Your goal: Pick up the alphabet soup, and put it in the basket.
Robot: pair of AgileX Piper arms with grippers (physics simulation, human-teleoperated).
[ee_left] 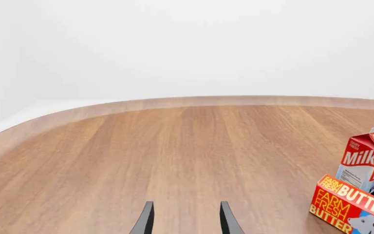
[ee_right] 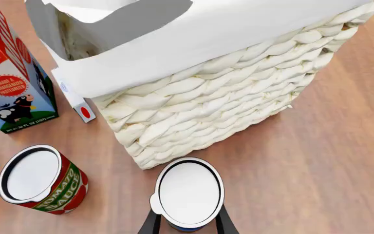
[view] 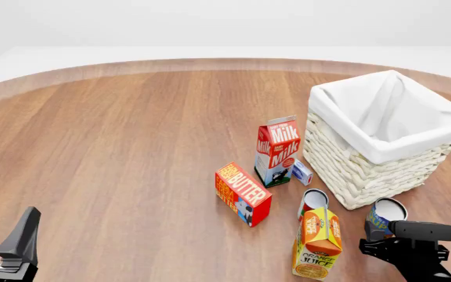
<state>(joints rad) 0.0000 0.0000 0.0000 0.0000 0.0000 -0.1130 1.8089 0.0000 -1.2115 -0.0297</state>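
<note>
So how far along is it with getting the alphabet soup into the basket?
Early. Done: the right gripper has reached the alphabet soup, one finger on each side of it. In hand: the grasp; the can stands on the table beside the basket, and whether the fingers are touching it is unclear. Left: lifting and dropping it in. The left gripper is idle, open.

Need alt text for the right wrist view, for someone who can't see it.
The right tool straddles the upright alphabet soup, its fingers on either side, just in front of the basket. A red tomato sauce can and milk carton stand nearby.
</note>
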